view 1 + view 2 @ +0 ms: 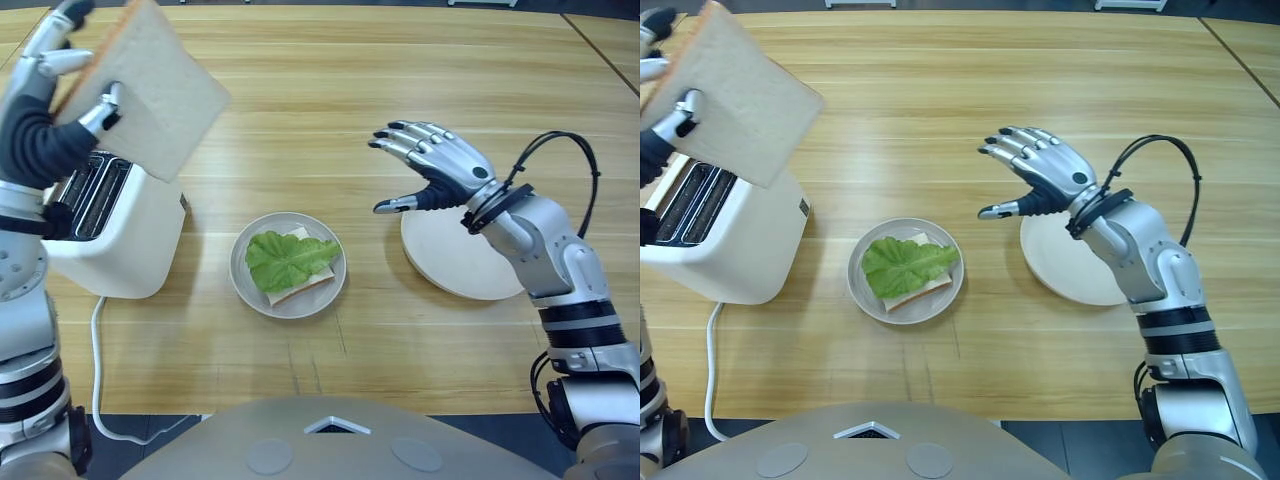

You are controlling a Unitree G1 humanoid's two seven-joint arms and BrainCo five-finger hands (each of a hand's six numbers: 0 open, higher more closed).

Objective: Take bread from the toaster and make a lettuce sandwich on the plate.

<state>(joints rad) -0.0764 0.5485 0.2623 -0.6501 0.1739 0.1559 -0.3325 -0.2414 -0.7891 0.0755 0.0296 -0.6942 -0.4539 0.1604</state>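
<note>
My left hand is shut on a slice of bread, holding it tilted in the air above the white toaster at the left. On the grey plate in the middle lies another bread slice with a green lettuce leaf on top. My right hand hovers open, fingers spread, above the table to the right of the plate, over the far edge of a white plate.
The toaster's cord runs down off the table's front edge at the left. The wooden table stretches bare behind the plates.
</note>
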